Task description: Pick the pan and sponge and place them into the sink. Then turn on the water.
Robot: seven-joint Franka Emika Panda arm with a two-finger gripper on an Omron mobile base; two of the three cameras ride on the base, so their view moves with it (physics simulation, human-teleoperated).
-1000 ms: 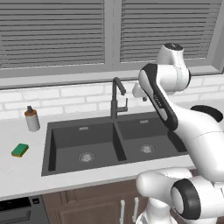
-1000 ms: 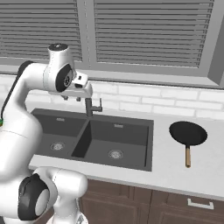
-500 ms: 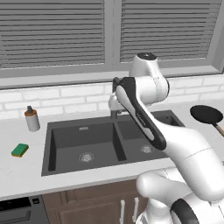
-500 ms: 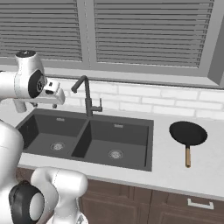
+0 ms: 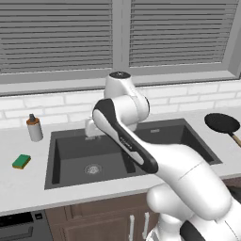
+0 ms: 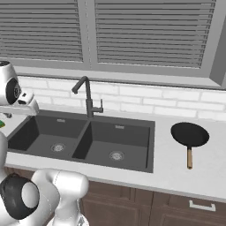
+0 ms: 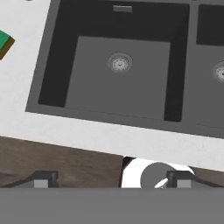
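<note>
Your claw (image 7: 111, 179) stands wide, its two dark fingertips (image 7: 43, 178) far apart at the bottom of the hand view, and it holds nothing. It hangs above the front edge of the table (image 7: 109, 135), looking down into the left basin of the sink (image 7: 48, 65).

In the left base view the arm's white hand (image 5: 94, 128) sits over the back left part of the sink (image 5: 54, 160), hiding the faucet behind it. In the right base view the hand (image 6: 20, 103) shows at the far left, above the sink's (image 6: 152, 145) left end, with the tall dark faucet (image 6: 88, 99) standing free behind the divider between the two basins. No water runs from it that you can see.

The sponge (image 5: 21, 161), green on top with a yellow underside, lies flat on the table (image 5: 23, 188) to the left of the sink, near it but not touching. The hand view catches it (image 7: 5, 43) at the upper left edge, well apart from the claw. A grey soap bottle (image 5: 34, 128) with a brown cap stands upright behind the sponge, by the tiled wall.

The pan (image 6: 190, 134) rests on the table (image 6: 176, 170) right of the sink, its brownish handle pointing toward the front edge. The left base view shows it (image 5: 222, 123) at the far right, beside the sink's right rim. Both basins hold only their round drains.
</note>
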